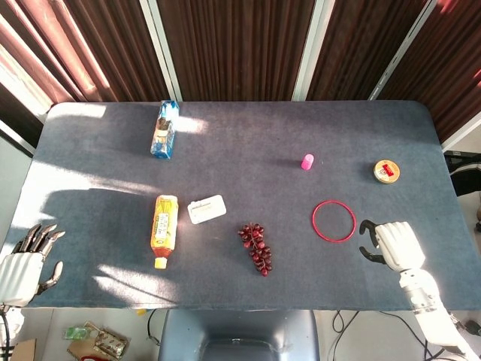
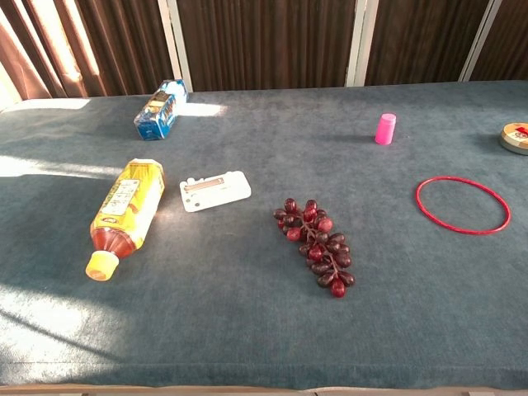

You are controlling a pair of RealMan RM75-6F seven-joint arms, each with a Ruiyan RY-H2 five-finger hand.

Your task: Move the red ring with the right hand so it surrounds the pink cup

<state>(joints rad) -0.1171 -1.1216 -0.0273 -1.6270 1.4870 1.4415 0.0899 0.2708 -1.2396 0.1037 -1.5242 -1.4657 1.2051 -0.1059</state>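
Observation:
The red ring [image 1: 334, 221] lies flat on the blue table, right of centre, seen also in the chest view as the red ring [image 2: 462, 205]. Beyond it and slightly to the left stands the small pink cup [image 1: 307, 161], upright and well apart from the ring, also visible as the pink cup [image 2: 385, 129]. My right hand [image 1: 391, 244] hovers just right of the ring, near the front edge. Its fingers bend toward the ring and it holds nothing. My left hand [image 1: 22, 265] sits off the table's front left corner with fingers spread, empty. Neither hand shows in the chest view.
An orange bottle [image 1: 164, 229] lies on its side left of centre, with a white box [image 1: 207, 208] beside it. A bunch of dark grapes [image 1: 257, 247] lies left of the ring. A blue carton [image 1: 163, 129] is at the back left, and a round tin [image 1: 385, 171] at the right.

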